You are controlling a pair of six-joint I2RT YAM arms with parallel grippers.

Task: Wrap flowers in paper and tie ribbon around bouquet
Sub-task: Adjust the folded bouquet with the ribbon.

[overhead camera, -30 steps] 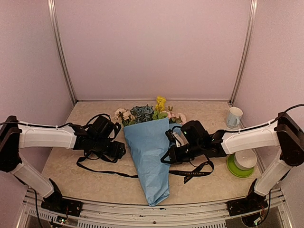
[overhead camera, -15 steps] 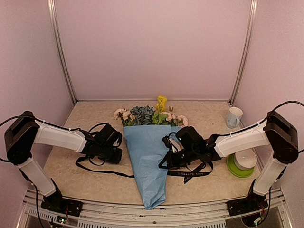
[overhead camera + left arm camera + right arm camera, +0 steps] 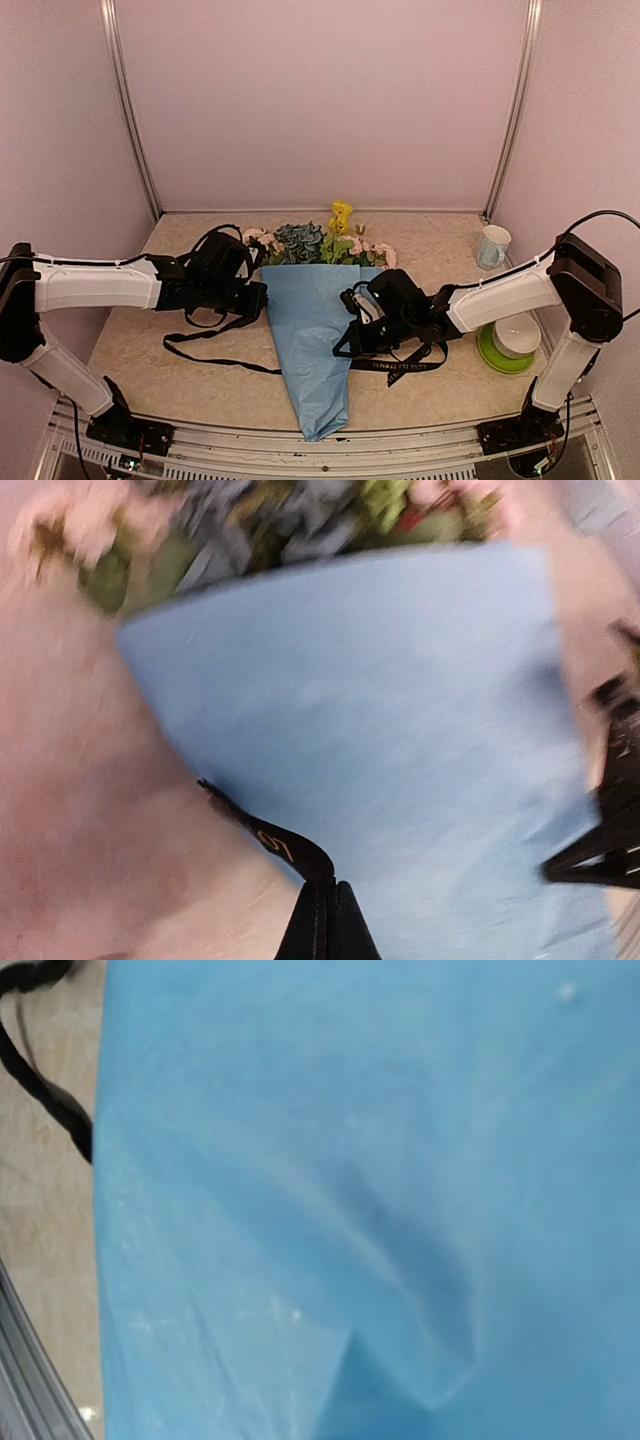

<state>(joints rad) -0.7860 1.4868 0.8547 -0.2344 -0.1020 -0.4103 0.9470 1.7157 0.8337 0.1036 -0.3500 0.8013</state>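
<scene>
Lying where, the bouquet (image 3: 312, 340)?

Flat on the beige table (image 3: 140, 350), between the two arms. Its cone of light blue paper (image 3: 380, 710) points toward the near edge, and the flowers (image 3: 300, 240) fan out at the far end.

And the grippers?

The left gripper (image 3: 326, 890), at the paper's left edge, is clamped on the black ribbon (image 3: 265, 838). The right gripper (image 3: 348, 338) is closed and sits low on the cone's right side. Whether it pinches anything cannot be told. Ribbon trails on the table on both sides.
</scene>
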